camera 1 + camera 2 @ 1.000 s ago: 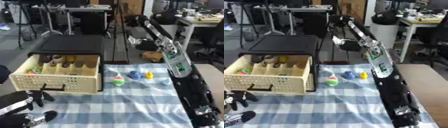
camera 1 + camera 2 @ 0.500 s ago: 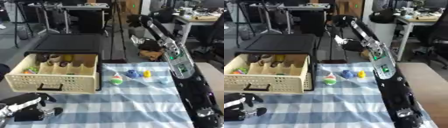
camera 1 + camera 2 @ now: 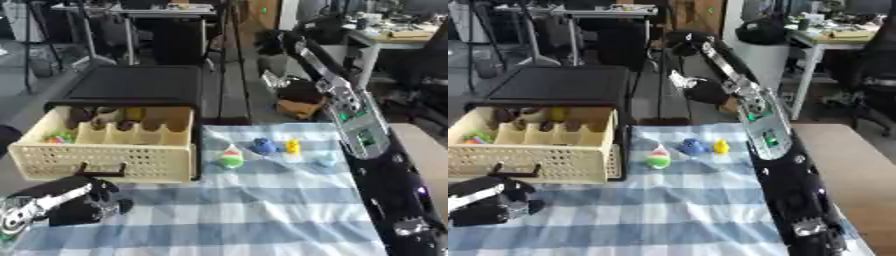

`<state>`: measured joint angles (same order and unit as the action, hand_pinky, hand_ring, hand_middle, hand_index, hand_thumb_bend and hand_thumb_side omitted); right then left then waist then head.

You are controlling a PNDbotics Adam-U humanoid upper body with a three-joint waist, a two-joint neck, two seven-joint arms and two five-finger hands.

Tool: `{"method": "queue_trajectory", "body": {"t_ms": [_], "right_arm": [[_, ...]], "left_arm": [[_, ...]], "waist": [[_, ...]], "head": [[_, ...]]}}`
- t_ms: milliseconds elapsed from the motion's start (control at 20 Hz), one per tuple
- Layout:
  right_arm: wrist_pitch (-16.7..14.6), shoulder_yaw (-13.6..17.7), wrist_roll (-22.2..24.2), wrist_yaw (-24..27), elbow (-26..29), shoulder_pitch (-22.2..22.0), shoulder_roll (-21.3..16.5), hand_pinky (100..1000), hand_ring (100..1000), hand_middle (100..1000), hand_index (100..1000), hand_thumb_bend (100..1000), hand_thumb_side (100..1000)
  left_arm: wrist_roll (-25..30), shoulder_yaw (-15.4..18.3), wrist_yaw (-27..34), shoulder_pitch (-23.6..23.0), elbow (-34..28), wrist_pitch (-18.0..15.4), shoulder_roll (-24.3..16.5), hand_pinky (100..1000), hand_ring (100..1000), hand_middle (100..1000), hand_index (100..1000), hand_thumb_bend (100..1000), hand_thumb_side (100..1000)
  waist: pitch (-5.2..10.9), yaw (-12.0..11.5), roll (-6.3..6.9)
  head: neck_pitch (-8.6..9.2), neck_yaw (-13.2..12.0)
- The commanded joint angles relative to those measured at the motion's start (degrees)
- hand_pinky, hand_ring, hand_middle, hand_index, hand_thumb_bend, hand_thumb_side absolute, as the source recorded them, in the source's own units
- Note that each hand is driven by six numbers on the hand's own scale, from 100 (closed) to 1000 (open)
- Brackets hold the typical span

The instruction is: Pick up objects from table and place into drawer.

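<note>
At seven o'clock, the robot's black left hand [image 3: 66, 207] hovers over the blue-and-white checked cloth [image 3: 262, 210], fingers curled, holding nothing.
Just above it, the cream plastic lattice drawer [image 3: 109, 160] stands open; at three o'clock of it sit a red-green-white cone toy [image 3: 231, 157], a blue toy [image 3: 263, 146] and a small yellow toy [image 3: 292, 146]. Right hand's fingers: open.

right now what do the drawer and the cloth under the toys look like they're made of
The drawer looks like cream moulded plastic: its front is a fine lattice of holes and the dividers are smooth and matte. The cloth looks like woven fabric, a blue-and-white check lying flat and dull, though the weave itself can't be made out.
</note>
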<state>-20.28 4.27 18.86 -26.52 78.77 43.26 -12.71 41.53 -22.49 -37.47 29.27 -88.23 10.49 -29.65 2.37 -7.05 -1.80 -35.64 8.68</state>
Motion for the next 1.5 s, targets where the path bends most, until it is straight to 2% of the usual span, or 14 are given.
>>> {"method": "queue_trajectory", "body": {"t_ms": [50, 400, 700, 1150, 1500], "right_arm": [[0.2, 0.5, 0.0, 0.4, 1.3, 0.8, -0.4, 800, 768, 760, 899, 100, 427], [0.1, 0.3, 0.3, 0.5, 1.3, 0.8, -0.1, 799, 767, 758, 898, 100, 430], [0.0, 0.2, 0.5, 0.7, 1.2, 1.0, 0.1, 798, 765, 757, 898, 100, 429], [0.0, 0.3, 1.0, 0.9, 1.4, 1.1, 0.4, 796, 764, 756, 898, 100, 428], [-0.1, 0.3, 1.9, -0.9, 0.9, 2.1, 2.8, 797, 765, 757, 899, 100, 419]], "left_arm": [[-0.9, 1.3, -0.4, 2.1, -0.5, -0.2, -0.1, 720, 814, 875, 915, 451, 1000], [-1.1, 2.0, -2.2, 5.0, 2.0, -0.2, 1.0, 720, 813, 873, 914, 451, 1000], [-2.5, 3.4, -5.1, 7.0, 8.6, 0.1, 2.3, 715, 809, 868, 912, 458, 1000], [-9.0, 7.8, -7.6, 9.5, 16.4, 1.3, 2.7, 693, 789, 849, 896, 443, 1000], [-14.0, 9.9, -7.2, 11.5, 20.4, 2.5, 2.7, 661, 752, 793, 868, 444, 1000]], "waist": [[0.36, 0.1, 0.20], [0.04, 0.9, -0.01], [-0.47, 2.2, -0.32], [-1.68, 4.0, -0.37], [-2.27, 5.3, -0.46]], "head": [[0.03, -0.2], [0.30, -0.6], [0.63, -1.1], [1.75, -1.6], [3.02, -1.7]]}}
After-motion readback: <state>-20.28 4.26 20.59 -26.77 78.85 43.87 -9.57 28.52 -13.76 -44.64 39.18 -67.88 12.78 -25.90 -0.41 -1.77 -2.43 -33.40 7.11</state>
